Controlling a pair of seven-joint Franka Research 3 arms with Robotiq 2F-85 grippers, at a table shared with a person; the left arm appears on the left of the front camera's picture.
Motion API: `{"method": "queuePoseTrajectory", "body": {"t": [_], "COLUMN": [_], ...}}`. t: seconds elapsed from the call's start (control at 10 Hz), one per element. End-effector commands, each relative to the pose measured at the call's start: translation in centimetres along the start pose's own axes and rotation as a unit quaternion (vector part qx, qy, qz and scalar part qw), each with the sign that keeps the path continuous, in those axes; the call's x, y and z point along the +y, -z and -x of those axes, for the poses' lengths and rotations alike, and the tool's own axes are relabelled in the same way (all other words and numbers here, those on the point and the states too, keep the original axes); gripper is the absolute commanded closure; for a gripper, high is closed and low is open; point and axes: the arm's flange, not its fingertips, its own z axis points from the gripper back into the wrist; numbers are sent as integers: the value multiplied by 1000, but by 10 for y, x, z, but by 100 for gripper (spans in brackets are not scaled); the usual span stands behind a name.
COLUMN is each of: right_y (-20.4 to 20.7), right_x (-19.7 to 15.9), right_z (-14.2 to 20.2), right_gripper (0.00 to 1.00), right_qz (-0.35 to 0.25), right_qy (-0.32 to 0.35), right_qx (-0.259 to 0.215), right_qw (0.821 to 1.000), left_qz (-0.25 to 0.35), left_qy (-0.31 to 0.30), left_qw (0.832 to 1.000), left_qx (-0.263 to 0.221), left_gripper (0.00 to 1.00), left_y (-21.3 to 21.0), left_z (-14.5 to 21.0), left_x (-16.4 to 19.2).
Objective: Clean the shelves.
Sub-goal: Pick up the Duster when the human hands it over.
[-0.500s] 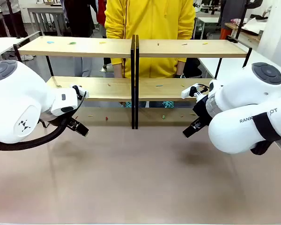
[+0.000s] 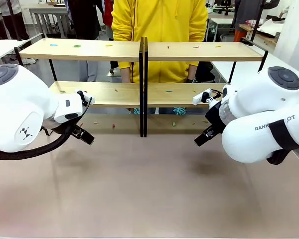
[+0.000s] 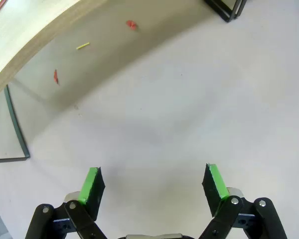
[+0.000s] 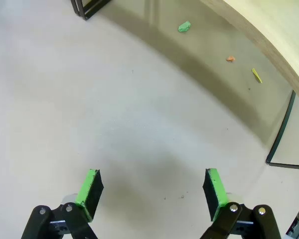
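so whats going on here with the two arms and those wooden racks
Nothing is being handled at this moment. Both arms sit low in front of the shelves, with the left end effector and the right end effector each open and empty above the table. Small coloured scraps lie on the boards and on the table under the lower tier, so there is plenty to clean. A person in a yellow top stands behind the racks.

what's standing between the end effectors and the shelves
Nothing visible. Only bare table separates the left end effector and the right end effector, both open, from the shelves; small coloured scraps lie on the table under the lower boards.
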Motion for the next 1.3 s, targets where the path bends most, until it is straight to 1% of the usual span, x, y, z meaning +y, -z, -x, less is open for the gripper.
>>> {"method": "queuePoseTrajectory", "body": {"t": [0.0, 1.0, 1.1, 1.2], "right_y": [0, 0, -24, -64], "right_x": [0, 0, -6, -15], "right_z": [0, 0, 3, 13], "right_gripper": [0, 0, 0, 0], "right_qz": [0, 0, 7, -1], "right_qy": [0, 0, 16, 47], "right_qx": [-1, 0, -16, -43], "right_qw": [1000, 1000, 1000, 998], "left_qz": [0, 0, 14, 38], "left_qy": [0, 0, 28, 57], "left_qw": [1000, 1000, 999, 997], "left_qx": [0, 0, -7, -32], "left_gripper": [0, 0, 0, 0], "left_y": [0, 0, -31, -76], "left_z": [0, 0, 6, 21], "left_x": [0, 0, 2, 10]}}
